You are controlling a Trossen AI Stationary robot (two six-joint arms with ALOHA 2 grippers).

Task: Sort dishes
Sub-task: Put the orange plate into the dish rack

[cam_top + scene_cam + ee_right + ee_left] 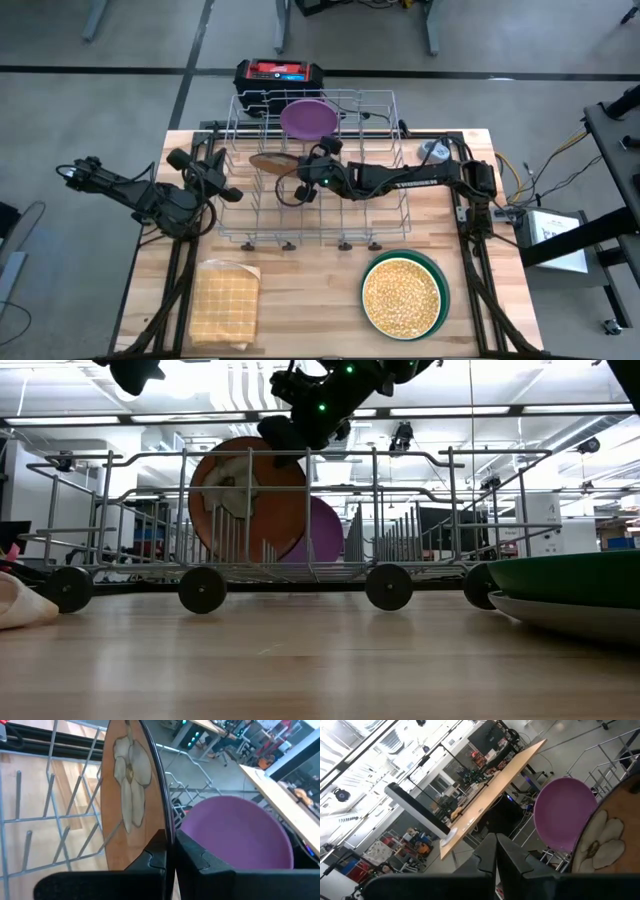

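A wire dish rack [392, 205] stands mid-table. In it the purple plate [307, 117] stands upright near the far side. The brown plate with grey blotches [272, 160] stands on edge in front of it, with my right gripper [303, 185] shut on it from above. A stack sits near the table's near right: the yellow speckled plate [403, 293] on top, the green plate [585, 577] under it, and the white plate [570, 616] lowest. The grey plate does not show. My left gripper [228, 192] waits shut at the rack's left side. My right gripper pinches the brown plate's upper rim [168, 822] between its two fingers, one on the blotched face and one on the back. It comes from above, pointing mostly sideways. The plate stands upright, its lower edge [250, 558] down among the rack's tines.
A square tan waffle cloth [225, 300] lies at the near left. A small round grey-blue gadget [433, 150] sits at the far right by the right arm's base. A black and red box [280, 75] stands beyond the far edge. Bare wood lies between cloth and stack.
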